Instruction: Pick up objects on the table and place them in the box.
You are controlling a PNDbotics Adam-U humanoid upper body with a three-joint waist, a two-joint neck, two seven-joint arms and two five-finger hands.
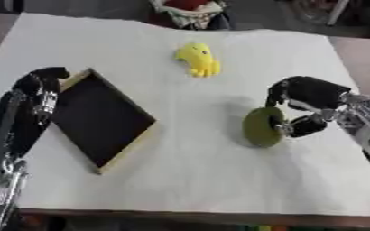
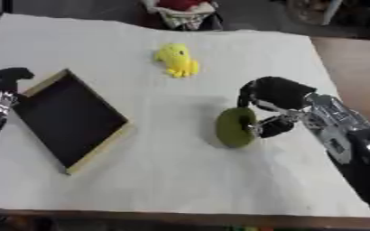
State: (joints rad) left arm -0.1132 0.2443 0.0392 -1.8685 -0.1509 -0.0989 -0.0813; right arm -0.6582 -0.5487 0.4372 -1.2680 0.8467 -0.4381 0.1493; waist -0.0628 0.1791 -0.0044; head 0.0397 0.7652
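Right robot hand [image 1: 302,108] is curled round an olive-green ball [image 1: 261,127], gripping its side between thumb and fingers at the right of the white surface [image 1: 188,171]; the left robot hand [image 1: 42,83] hangs by the box [image 1: 101,118] rim with fingers curled, holding nothing. The ball looks thick and round, so a grip round its body suits it, though it could swivel. The yellow toy [image 1: 197,58], well apart toward the far edge, looks soft and light, best gripped round its body.

One box [image 1: 101,117], perhaps two toys [image 1: 197,58]
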